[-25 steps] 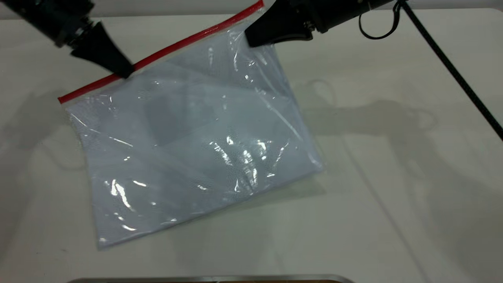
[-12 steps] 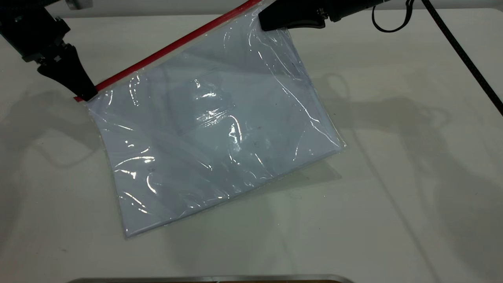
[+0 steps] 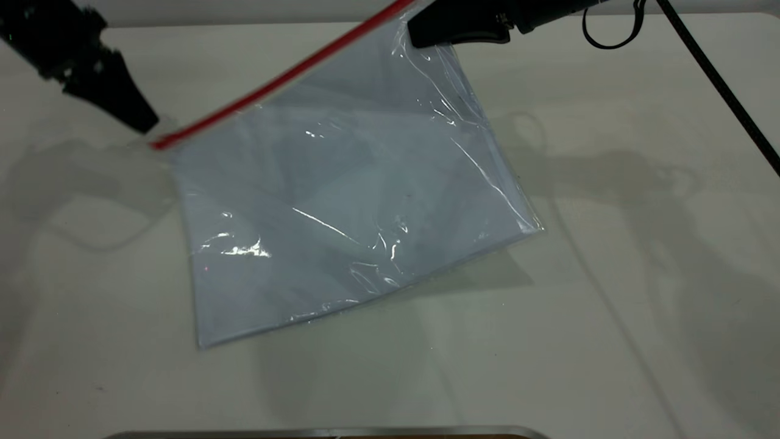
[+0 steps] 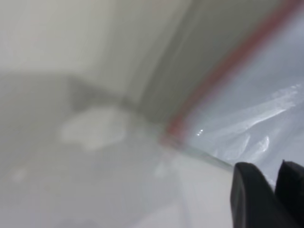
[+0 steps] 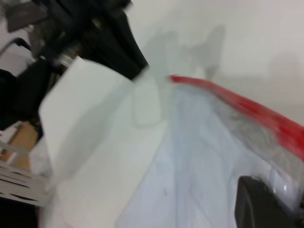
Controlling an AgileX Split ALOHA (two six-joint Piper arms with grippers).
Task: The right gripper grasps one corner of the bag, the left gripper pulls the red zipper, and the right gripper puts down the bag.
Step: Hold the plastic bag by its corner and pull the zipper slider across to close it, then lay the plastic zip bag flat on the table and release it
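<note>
The bag (image 3: 341, 201) hangs tilted, its near corner resting on the counter (image 3: 609, 305). Farther back, the left claw (image 3: 143, 122) sits just off the low end of the red zipper (image 3: 274, 79), its fingers close together and seemingly holding nothing. At the far edge, the right claw (image 3: 420, 33) pinches the raised corner. The pull looks finished; the next move calls for lowering and releasing the bag.
</note>
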